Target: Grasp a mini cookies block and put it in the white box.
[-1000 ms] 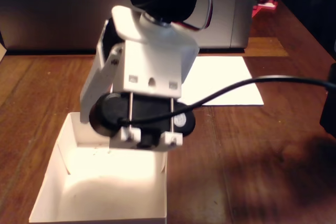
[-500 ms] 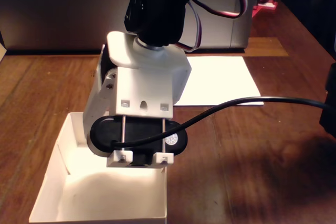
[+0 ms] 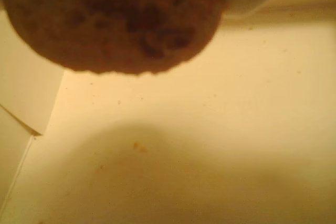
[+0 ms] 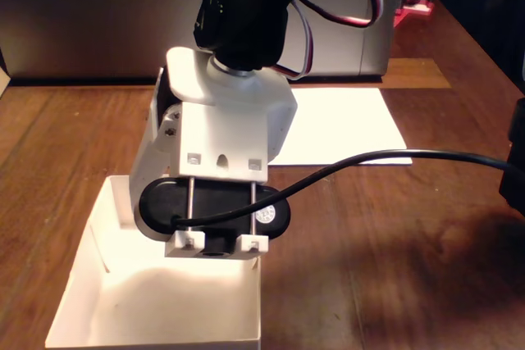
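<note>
The mini cookies block fills the top of the wrist view, tan with dark chip specks, hanging above the pale floor of the white box. Nothing shows under it, so it appears held by the jaws, though the fingers themselves are mostly out of frame and how wide they stand cannot be told; I judge them closed on the cookie. In the fixed view the gripper is partly hidden behind the wrist camera housing, which hangs over the far end of the white box on the wooden worktop.

The likely trouble from here is the release. The cookie seems close to the box's far wall and corner flap, so if let go now it might catch the rim and tip outside. A crumbly cookie could also break or stick to one finger. The black cable arching beside the box might drag on the box wall. A sheet of white paper lies well apart, behind.
</note>
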Controlling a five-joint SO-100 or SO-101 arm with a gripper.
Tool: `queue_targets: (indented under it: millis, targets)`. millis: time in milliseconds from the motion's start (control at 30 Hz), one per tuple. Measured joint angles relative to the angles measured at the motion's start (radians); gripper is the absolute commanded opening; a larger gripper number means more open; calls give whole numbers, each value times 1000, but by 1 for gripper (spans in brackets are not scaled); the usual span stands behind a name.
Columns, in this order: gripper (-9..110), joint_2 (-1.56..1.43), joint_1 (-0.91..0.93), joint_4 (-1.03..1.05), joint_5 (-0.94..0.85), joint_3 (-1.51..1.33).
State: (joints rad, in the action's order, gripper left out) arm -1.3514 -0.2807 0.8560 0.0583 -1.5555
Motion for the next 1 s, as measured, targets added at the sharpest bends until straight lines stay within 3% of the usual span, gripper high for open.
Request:
queue_targets:
  millis: [133, 400, 533, 733, 833, 1000]
  targets:
    - [19, 0, 0, 0, 0, 0]
    - [38, 0, 0, 0, -23, 0]
    - [42, 0, 0, 0, -31, 0]
    - [36, 0, 0, 0, -35, 0]
    - [19, 0, 0, 0, -35, 0]
    - [3, 0, 0, 3, -35, 0]
